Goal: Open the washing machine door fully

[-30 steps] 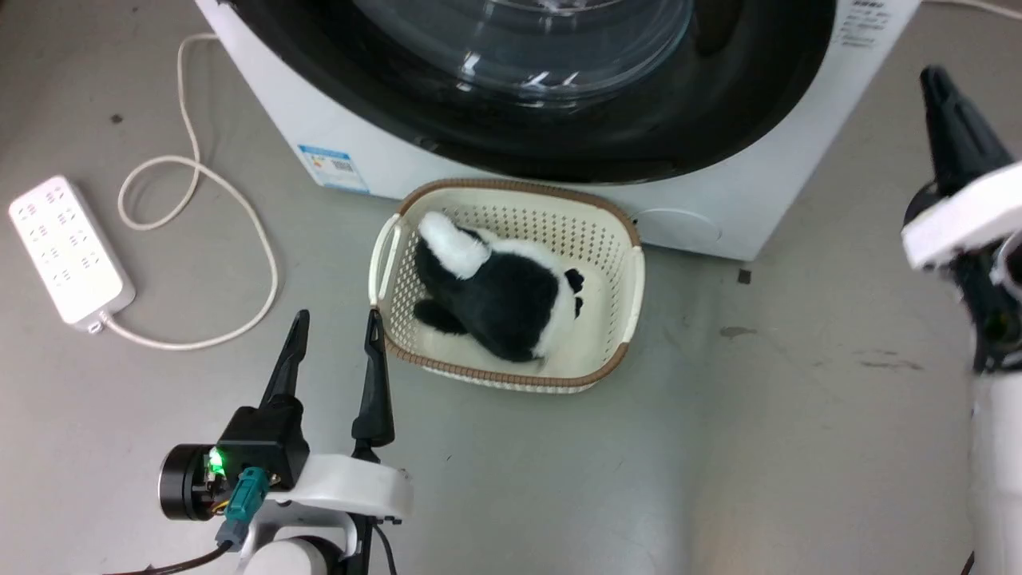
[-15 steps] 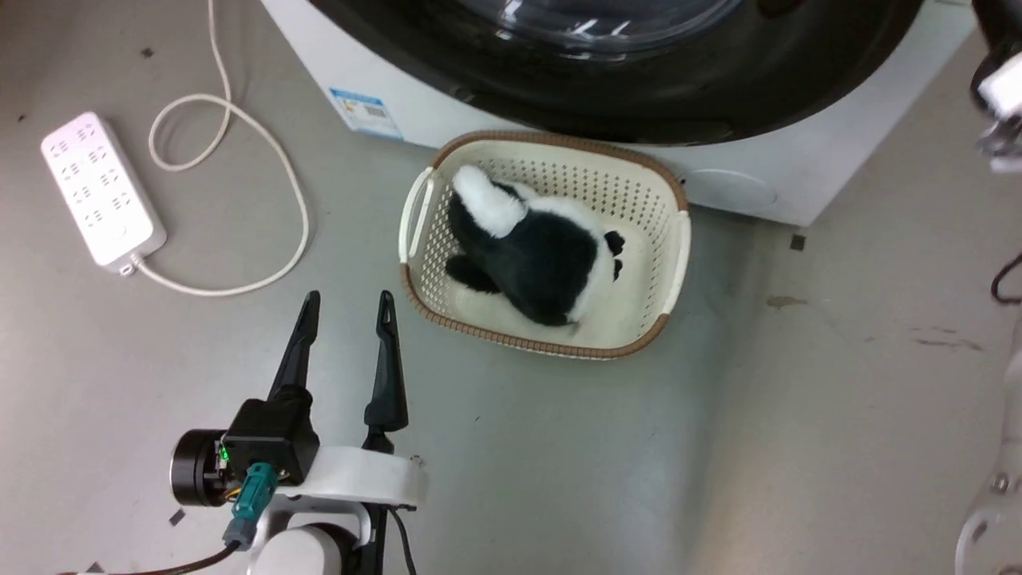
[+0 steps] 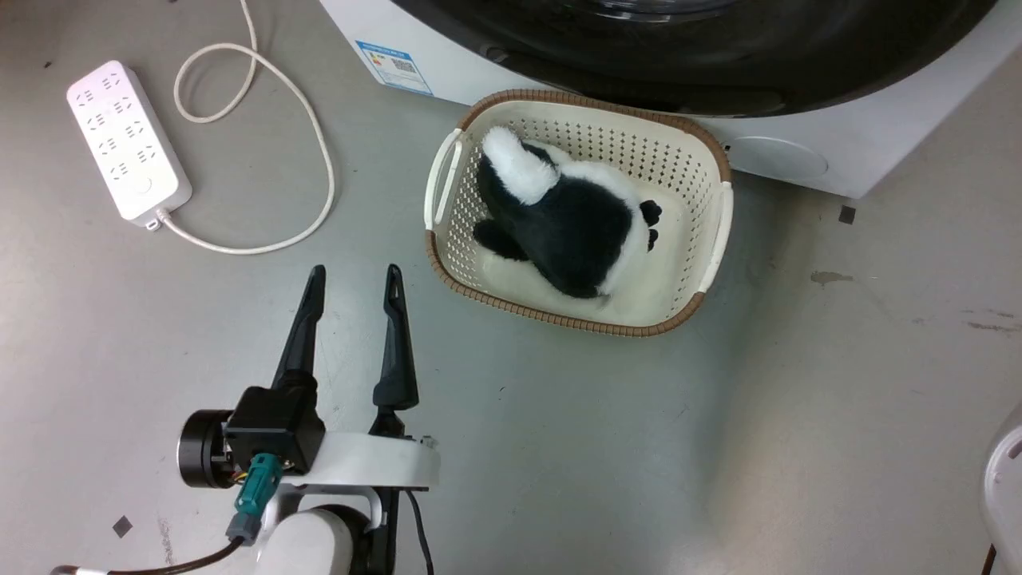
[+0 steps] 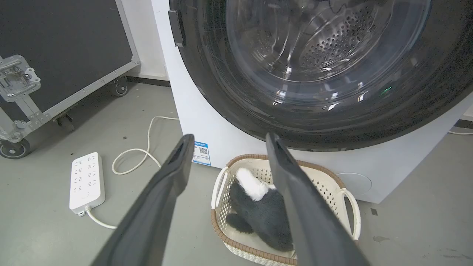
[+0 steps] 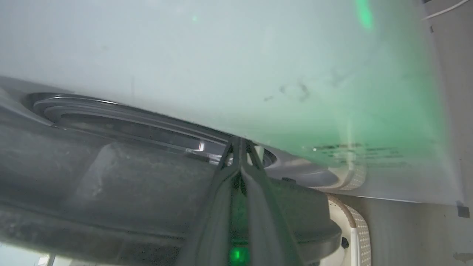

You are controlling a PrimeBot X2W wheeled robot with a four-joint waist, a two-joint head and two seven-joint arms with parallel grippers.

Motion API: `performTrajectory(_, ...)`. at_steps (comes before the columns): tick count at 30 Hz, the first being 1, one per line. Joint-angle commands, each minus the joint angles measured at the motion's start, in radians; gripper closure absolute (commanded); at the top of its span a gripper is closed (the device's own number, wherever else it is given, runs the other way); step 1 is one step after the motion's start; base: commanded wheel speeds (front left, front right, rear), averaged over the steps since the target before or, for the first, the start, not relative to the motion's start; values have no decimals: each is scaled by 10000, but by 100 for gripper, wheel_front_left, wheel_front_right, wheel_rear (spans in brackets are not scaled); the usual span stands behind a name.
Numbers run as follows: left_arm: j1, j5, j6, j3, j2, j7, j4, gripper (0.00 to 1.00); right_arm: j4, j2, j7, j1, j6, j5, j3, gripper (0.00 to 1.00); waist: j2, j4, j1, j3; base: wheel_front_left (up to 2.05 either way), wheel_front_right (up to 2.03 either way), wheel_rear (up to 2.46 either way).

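The big white front-loading washing machine (image 4: 201, 118) stands on the grey floor (image 3: 639, 447), and its round glossy black door with the clear bulging glass window (image 4: 229, 107) stands ajar, the perforated steel drum visible through the glass. The left jaws stand wide apart and empty, well out in front of the machine and low over the floor, their long dark fingers (image 3: 397, 335) pointing toward the door and clear of it. In the right wrist view the right jaws are pressed together with nothing between them, the fingers (image 5: 258, 210) reaching to the gap between the door's black rim and the machine's white front; whether the tips touch either I cannot tell. Just in front of the machine, below the door, sits a cream perforated plastic basket with a brown woven rim (image 3: 722, 231) holding a black-and-white plush toy (image 3: 575, 231). A white power strip (image 3: 128, 144) lies on the floor off the machine's left corner.
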Motion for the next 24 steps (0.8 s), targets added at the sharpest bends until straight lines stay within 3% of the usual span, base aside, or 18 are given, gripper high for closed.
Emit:
performTrajectory(1,-216,-56,124,-48,9,-132,-33,0,199,157,336,-295,-1,221,-177,100,-1,13,-1,18,0,0,0)
performTrajectory(15,-85,27,163,87,10,-446,280,0,-578,570,2422,1323,-3,1731,-976,100,-1,-304,-1,-1018,0,0,0)
performTrajectory(24,443,138,5,72,10,-635,576,0,-571,596,3203,2859,-4,4407,531,100,-1,-330,-1,-1788,0,0,0)
